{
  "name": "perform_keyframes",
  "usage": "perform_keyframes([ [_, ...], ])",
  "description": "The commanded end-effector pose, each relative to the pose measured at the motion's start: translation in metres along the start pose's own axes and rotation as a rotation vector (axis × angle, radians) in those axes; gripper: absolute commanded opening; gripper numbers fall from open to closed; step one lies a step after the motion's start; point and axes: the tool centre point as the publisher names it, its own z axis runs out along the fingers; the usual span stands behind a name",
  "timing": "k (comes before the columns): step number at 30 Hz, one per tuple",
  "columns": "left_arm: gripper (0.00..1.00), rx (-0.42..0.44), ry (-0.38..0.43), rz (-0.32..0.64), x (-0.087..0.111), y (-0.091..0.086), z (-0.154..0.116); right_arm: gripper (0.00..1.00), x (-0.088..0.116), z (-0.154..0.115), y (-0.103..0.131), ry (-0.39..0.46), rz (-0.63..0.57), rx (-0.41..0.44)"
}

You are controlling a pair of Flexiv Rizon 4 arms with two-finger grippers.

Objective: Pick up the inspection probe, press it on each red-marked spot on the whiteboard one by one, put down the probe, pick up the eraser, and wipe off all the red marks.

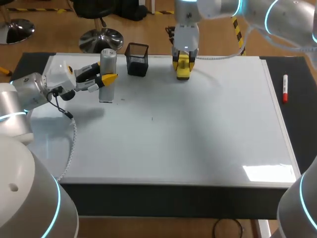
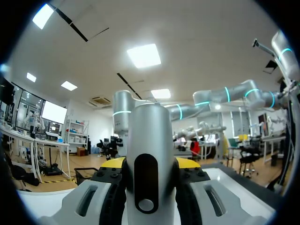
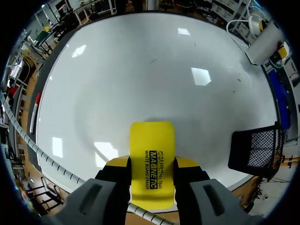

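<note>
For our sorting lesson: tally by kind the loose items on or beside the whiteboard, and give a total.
probe: 1
eraser: 1
mesh basket: 1
red marker: 1
Total: 4

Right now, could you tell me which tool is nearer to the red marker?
Right. The right tool is at the whiteboard's far edge, mid-width; the left tool is near the far-left corner, farther from the marker.
</note>
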Motion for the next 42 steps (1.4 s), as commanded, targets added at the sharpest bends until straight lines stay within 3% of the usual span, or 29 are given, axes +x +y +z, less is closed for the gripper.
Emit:
perform_keyframes([
  [1, 0.00, 0.001, -0.002, 0.002, 0.001, -0.001, 0.000, 0.00, 0.002, 0.002, -0.002, -0.003, -0.006, 0.002],
  [21, 0.00, 0.001, -0.002, 0.002, 0.001, -0.001, 0.000, 0.00, 0.011, 0.003, 0.005, 0.002, 0.035, 0.039],
  [22, 0.00, 0.001, -0.002, 0.002, 0.001, -0.001, 0.000, 0.15, 0.011, 0.002, 0.005, 0.001, 0.044, 0.044],
  [23, 0.00, 0.001, -0.002, 0.002, 0.001, -0.001, 0.000, 0.45, 0.012, 0.000, 0.005, 0.001, 0.048, 0.047],
  [24, 0.00, 0.001, -0.002, 0.002, 0.001, -0.001, 0.000, 1.00, 0.012, -0.001, 0.006, 0.000, 0.057, 0.053],
  [35, 0.00, 0.001, -0.002, 0.002, 0.001, -0.001, 0.000, 1.00, 0.021, -0.018, 0.012, -0.031, 0.137, 0.070],
  [42, 0.00, 0.001, -0.002, 0.002, 0.001, -0.001, 0.000, 1.00, 0.035, -0.039, 0.019, -0.168, 0.265, 0.073],
])
